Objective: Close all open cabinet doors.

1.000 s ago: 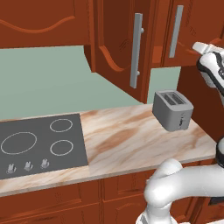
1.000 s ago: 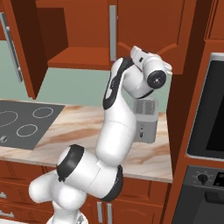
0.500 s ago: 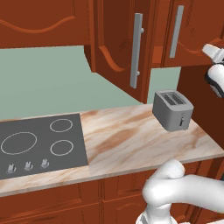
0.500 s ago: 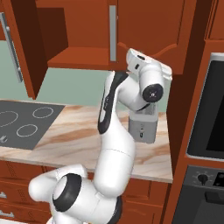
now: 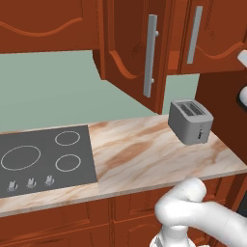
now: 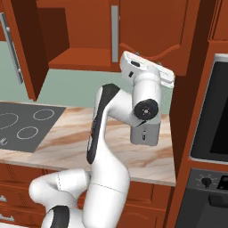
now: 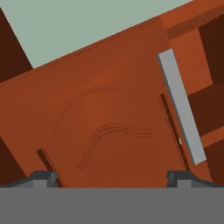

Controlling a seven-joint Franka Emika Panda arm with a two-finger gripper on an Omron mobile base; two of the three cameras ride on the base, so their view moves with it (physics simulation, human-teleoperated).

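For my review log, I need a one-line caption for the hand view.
Open gripper faces a reddish-brown cabinet door with its long silver bar handle off to one side.

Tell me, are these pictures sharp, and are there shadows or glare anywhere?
Left base view: sharp, evenly lit, no glare on the toaster. Right base view: the open cabinet darkens inside. Hand view: tilted, the cabinet door crisp, its handle casting no visible shadow.
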